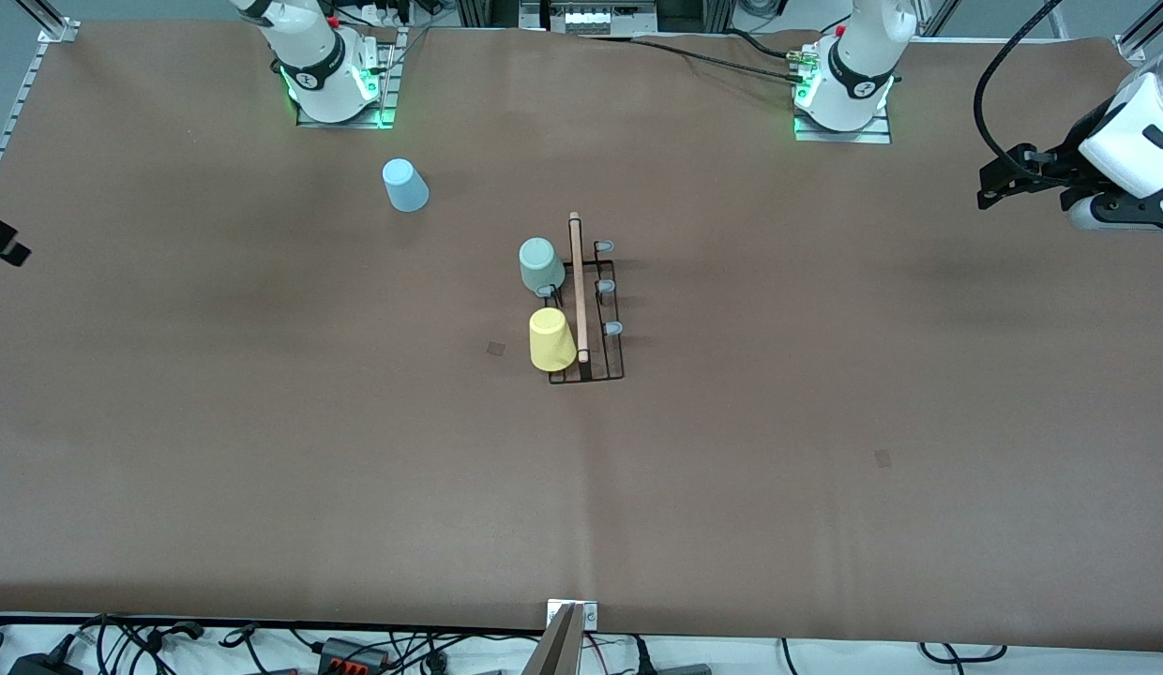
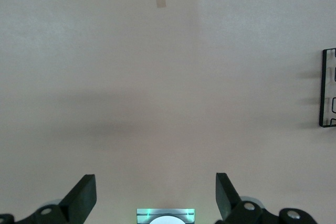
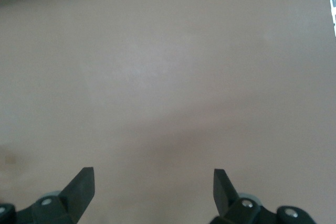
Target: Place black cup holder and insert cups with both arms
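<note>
Black cup holder [image 1: 591, 314] standing at centre of the front view on the brown table [image 1: 825, 422], wooden rod [image 1: 578, 286] running along its top. Mint green cup [image 1: 540, 265] and yellow cup [image 1: 551, 339] upside down on prongs at the holder's side toward the right arm's end, yellow lower in frame. Grey-tipped prongs [image 1: 611, 329] on its other side bare. Light blue cup [image 1: 405, 185] upside down in the upper left of centre, well apart from the holder. Left gripper [image 2: 156, 198] at the right edge of the front view, up over the table, jaws wide, holding nothing. Right gripper [image 3: 154, 192] at the left edge, likewise wide and holding nothing.
</note>
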### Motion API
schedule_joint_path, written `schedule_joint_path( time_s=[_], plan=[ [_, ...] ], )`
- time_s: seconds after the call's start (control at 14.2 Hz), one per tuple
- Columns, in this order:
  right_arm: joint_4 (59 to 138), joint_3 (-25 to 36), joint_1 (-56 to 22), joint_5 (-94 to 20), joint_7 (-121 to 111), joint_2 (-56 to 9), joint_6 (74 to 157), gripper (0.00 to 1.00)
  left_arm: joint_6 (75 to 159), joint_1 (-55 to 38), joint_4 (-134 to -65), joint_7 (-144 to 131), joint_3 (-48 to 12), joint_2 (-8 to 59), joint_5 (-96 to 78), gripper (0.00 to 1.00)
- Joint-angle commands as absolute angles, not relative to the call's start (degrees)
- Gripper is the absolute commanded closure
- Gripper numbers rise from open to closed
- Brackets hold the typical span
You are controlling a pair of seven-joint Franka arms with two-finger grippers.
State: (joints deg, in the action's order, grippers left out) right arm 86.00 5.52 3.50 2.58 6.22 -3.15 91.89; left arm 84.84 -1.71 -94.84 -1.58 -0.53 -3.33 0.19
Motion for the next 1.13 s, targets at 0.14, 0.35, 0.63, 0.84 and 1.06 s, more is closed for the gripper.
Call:
schedule_joint_path(
  time_s=[0.14, 0.35, 0.63, 0.84, 1.06],
  plan=[
    [84.64, 3.96, 5.44, -1.21, 5.28, -4.22, 86.48, 0.0, 85.52, -1.49, -96.06, -1.93, -0.88, -4.66, 0.7, 0.0],
    [85.96, 3.61, 5.54, -1.14, -0.87, -3.78, 88.42, 0.0, 85.34, -1.49, -96.15, -1.93, -0.79, -4.66, 0.7, 0.0],
    [85.52, 3.87, 5.27, -0.45, -1.49, -3.78, 88.86, 0.0, 85.34, -1.41, -96.15, -3.42, -0.79, -4.66, 0.7, 0.0],
    [85.61, 1.77, 6.23, 2.46, -1.49, -3.25, 88.68, 0.0, 85.34, -1.41, -96.06, -3.78, -0.88, -4.66, 0.7, 0.0],
    [85.7, -1.83, 9.4, 2.37, -1.32, -2.72, 88.24, 0.0, 85.34, -1.41, -96.06, -3.87, -0.79, -4.57, 0.62, 0.0]
  ],
)
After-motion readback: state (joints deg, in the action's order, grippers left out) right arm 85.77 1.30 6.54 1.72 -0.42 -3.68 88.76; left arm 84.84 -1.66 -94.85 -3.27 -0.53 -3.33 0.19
